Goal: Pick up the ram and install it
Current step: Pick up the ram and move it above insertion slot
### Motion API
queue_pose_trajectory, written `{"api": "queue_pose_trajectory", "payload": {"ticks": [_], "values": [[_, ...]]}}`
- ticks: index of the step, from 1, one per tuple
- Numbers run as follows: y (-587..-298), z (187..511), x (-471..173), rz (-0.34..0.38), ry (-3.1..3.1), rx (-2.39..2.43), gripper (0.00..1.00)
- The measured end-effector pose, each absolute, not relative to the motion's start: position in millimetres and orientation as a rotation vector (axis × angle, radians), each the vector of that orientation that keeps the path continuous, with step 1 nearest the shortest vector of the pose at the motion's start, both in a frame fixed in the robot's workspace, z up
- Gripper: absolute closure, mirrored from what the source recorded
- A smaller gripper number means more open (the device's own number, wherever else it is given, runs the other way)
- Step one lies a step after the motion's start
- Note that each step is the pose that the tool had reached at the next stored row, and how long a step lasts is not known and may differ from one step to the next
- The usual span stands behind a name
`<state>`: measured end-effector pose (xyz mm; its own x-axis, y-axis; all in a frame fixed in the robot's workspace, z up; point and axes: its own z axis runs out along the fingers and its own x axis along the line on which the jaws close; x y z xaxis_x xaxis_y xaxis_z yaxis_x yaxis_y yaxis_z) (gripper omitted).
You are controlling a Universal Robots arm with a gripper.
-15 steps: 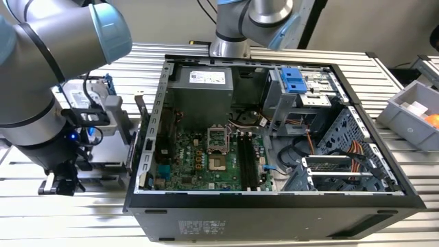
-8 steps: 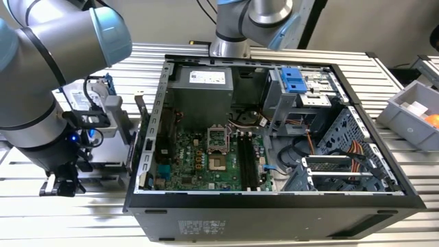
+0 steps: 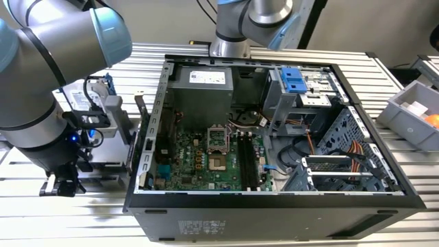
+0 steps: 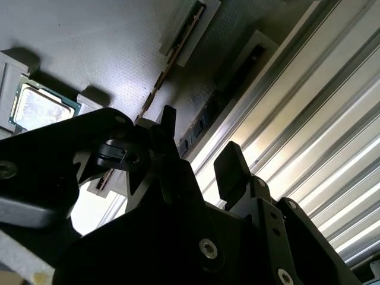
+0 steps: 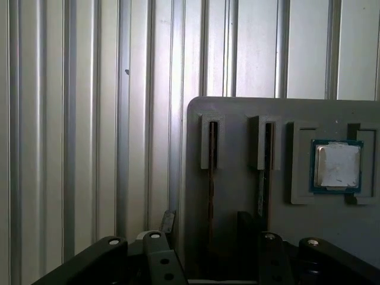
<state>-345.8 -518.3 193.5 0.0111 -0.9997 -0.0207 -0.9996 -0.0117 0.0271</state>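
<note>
Claw [image 5: 208, 224] fingers apart, gripping nothing. In the first wrist view they sit either side of the ram [image 5: 211, 172], which stands edge-on in the slot nearest the tray [image 5: 237, 110] edge. Bare ribbed surface [image 5: 71, 119] past that edge. Tray count: two slots, two sticks (second stick [image 5: 262, 178] just beside), one processor [image 5: 337, 166].
</note>
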Motion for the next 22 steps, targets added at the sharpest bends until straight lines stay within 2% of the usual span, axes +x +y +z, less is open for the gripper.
{"api": "queue_pose_trajectory", "payload": {"ticks": [17,22], "values": [[-517.9,193.2,-345.8,-0.054,-2.206,2.231,0.0],[-517.9,193.0,-345.8,-0.075,-2.215,2.241,0.0]]}}
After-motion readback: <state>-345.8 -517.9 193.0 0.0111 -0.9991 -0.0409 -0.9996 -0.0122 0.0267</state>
